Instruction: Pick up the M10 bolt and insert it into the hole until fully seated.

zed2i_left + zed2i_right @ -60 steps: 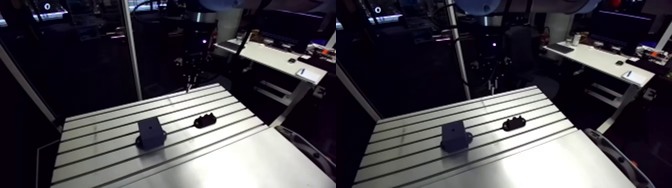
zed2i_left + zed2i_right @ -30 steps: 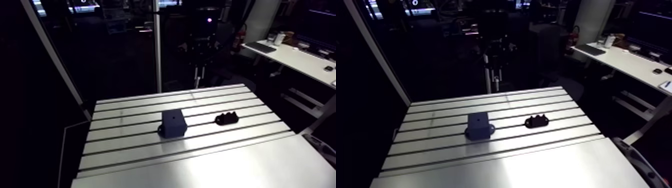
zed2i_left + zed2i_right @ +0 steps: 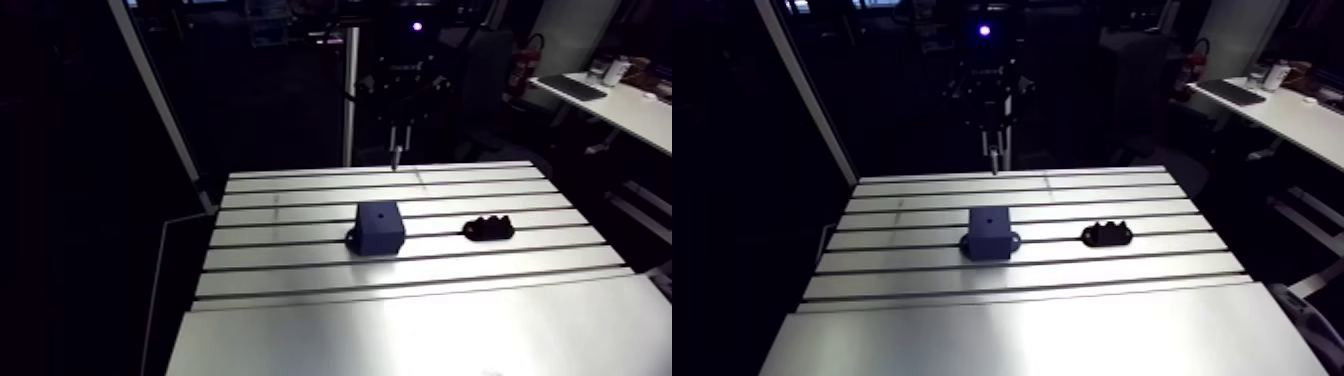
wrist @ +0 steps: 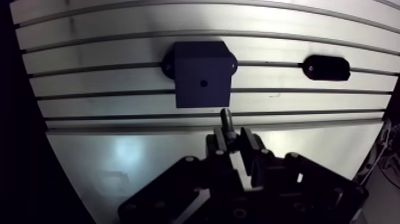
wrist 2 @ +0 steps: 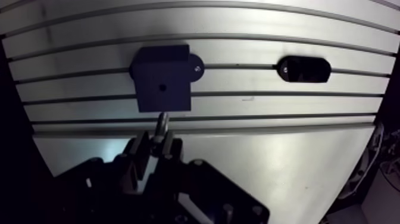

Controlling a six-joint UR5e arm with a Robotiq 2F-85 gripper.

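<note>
A dark blue block (image 3: 380, 227) with a small hole (image 3: 385, 214) in its top face stands mid-table on the slotted aluminium table (image 3: 300, 300). In the arm view my gripper (image 3: 397, 148) hangs over the table's far edge, well behind the block. In the wrist view the gripper (image 4: 233, 134) is shut on the M10 bolt (image 4: 225, 119). The bolt's shank sticks out past the fingertips toward the block (image 4: 202, 82). The shank's tip is short of the block's near face and a little to one side of the hole (image 4: 204, 83).
A low black holder (image 3: 488, 229) with bumps on top lies on the table to the right of the block, also seen in the wrist view (image 4: 325, 67). A smooth plate (image 3: 430, 335) forms the table's near part.
The whole arm view has swung, so the camera has moved; block and holder keep their places on the table. The gripper stays over the far edge with the bolt.
</note>
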